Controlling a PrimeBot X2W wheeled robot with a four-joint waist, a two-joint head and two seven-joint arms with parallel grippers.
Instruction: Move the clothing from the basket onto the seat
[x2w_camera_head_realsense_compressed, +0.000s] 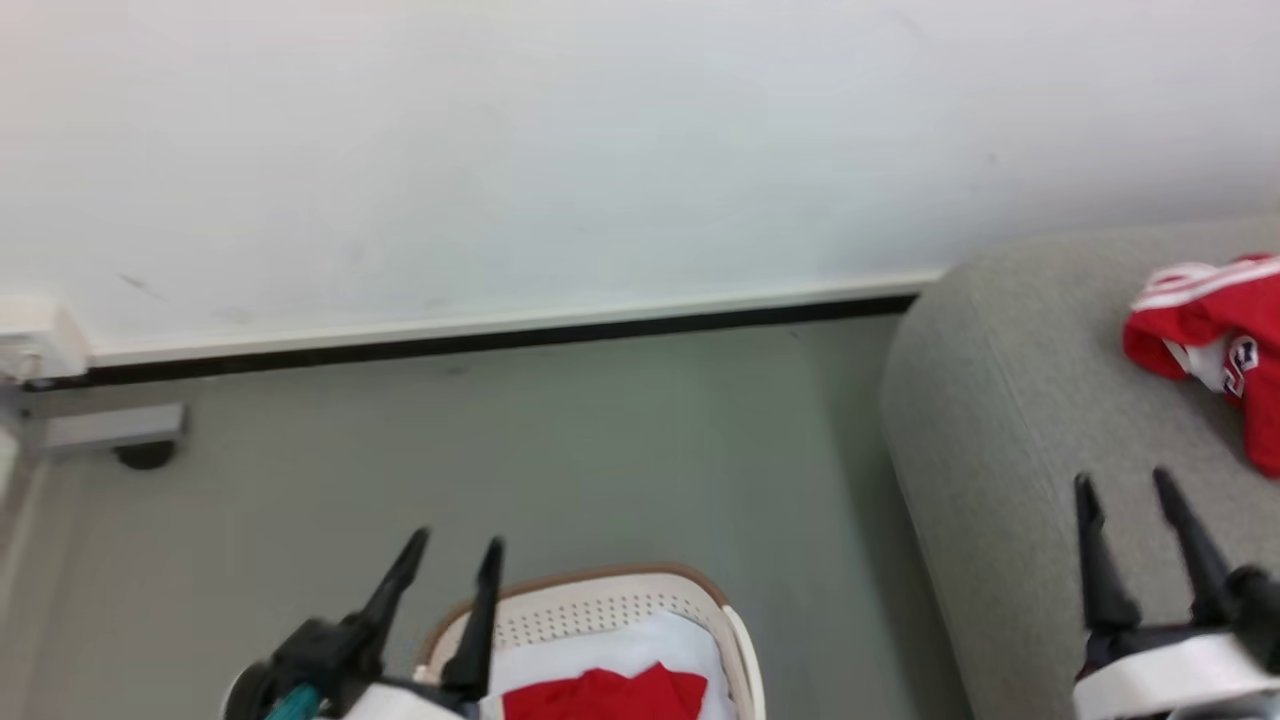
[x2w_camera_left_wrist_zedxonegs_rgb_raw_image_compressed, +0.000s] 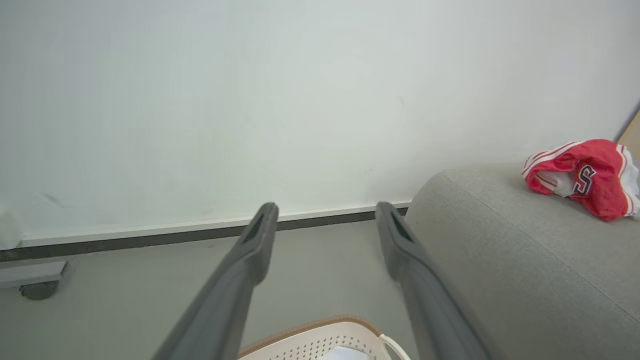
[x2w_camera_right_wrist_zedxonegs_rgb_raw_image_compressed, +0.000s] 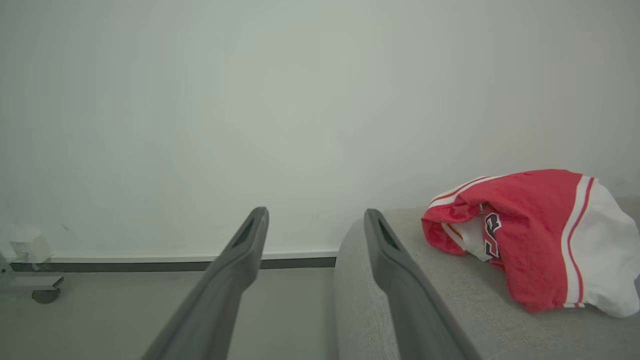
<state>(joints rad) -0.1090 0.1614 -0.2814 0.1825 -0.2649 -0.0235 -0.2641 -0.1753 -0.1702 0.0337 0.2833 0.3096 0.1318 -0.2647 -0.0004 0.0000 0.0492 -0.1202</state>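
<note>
- Firstly, at the bottom of the head view we find the left gripper (x2w_camera_head_realsense_compressed: 457, 542). Its two long dark fingers are spread apart and hold nothing. It is poised over the left part of the cream-white perforated plastic laundry basket with a brown rim band (x2w_camera_head_realsense_compressed: 600, 582).
- Inside the basket we see a soft red garment (x2w_camera_head_realsense_compressed: 610, 695) lying on white cloth (x2w_camera_head_realsense_compressed: 640, 645).
- The basket stands on the grey floor (x2w_camera_head_realsense_compressed: 600, 440).
- To the right, the right gripper (x2w_camera_head_realsense_compressed: 1122, 482) hangs over the near part of the large grey woven-fabric sofa seat (x2w_camera_head_realsense_compressed: 1000, 420). Its fingers are likewise spread and empty.
- Between seat and basket we see a strip of floor.
- Farther along the seat lies a crumpled red sports garment with white stripes and a printed logo (x2w_camera_head_realsense_compressed: 1205, 330). It is well apart from both grippers.
- Behind everything rises a pale wall (x2w_camera_head_realsense_compressed: 600, 150), with a white skirting board over a dark strip (x2w_camera_head_realsense_compressed: 500, 335) at its foot.
- At far left, near the wall, we note a dark caster under a grey bracket (x2w_camera_head_realsense_compressed: 145, 455).
</note>
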